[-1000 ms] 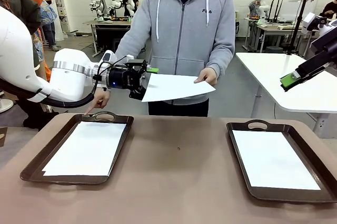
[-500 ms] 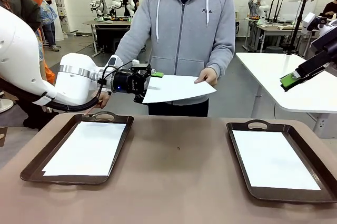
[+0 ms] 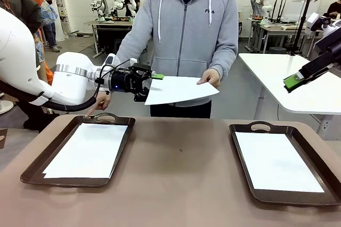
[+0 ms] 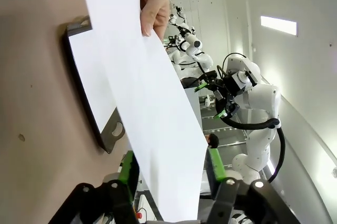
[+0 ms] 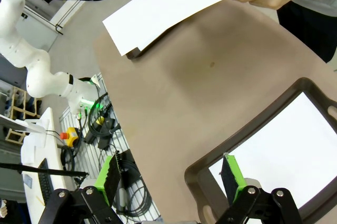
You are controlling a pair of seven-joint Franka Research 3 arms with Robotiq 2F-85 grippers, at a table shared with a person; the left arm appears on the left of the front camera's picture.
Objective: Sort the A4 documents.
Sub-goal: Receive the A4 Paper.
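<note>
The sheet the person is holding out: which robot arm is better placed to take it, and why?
Left. The left gripper already straddles the sheet's edge; the right gripper hangs open far off.

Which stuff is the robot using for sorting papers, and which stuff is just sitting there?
For the job:
held sheet
sheet in left tray
sheet in right tray
left gripper
person's hand

Just there:
brown trays
table
right gripper
</note>
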